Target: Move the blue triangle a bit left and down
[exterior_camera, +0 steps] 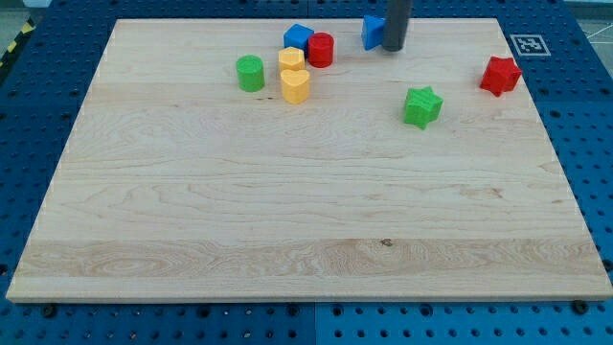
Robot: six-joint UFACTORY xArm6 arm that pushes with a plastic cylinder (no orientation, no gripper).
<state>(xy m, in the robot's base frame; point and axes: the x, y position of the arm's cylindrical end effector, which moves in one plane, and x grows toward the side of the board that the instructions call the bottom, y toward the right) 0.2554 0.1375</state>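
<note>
The blue triangle [372, 31] lies near the view's top edge of the wooden board [306, 220], partly hidden by my rod. My tip [394, 48] rests on the board right against the triangle's right side. A blue cube [298, 37] sits to the triangle's left, with a red cylinder [321, 49] touching it.
A yellow hexagon-like block [291, 59] and a yellow heart-like block [296, 85] stand below the blue cube. A green cylinder [250, 73] is to their left. A green star [422, 105] and a red star [500, 75] lie at the right.
</note>
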